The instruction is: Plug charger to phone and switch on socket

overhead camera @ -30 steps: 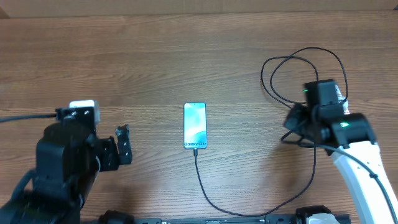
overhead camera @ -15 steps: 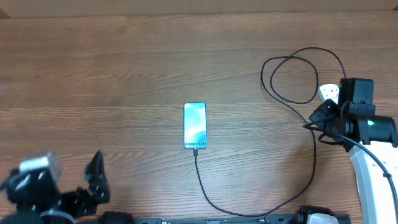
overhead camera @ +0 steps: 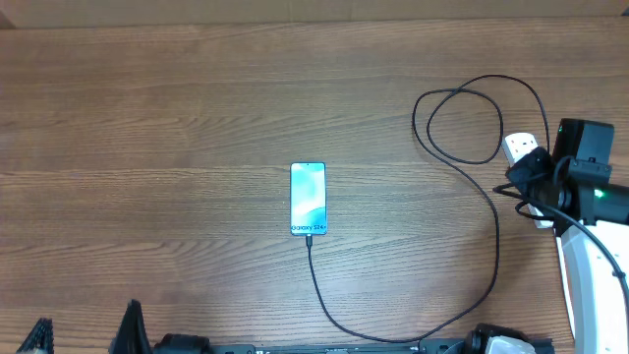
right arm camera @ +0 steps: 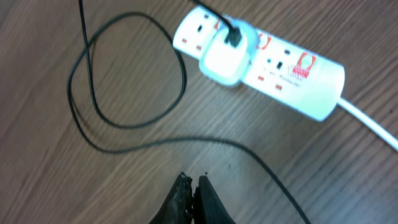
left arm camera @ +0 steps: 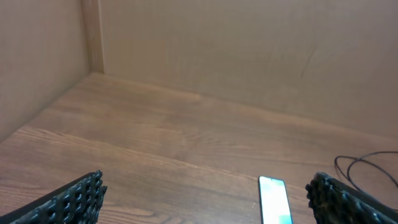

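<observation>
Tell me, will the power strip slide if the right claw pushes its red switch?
Probably shifts: the power strip lies loose on the smooth wooden table. Its thick white cord and plugged-in adapter may drag, turning it.

Bright, even light covers the brown wood-grain table (overhead camera: 177, 108); the thin black looping cable (right arm camera: 184, 81) casts soft, faint shadows; the right wrist view looks slightly blurred

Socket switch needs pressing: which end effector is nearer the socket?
Right. The right end effector hovers beside the socket; the left end effector is far away, beyond the phone.
</observation>
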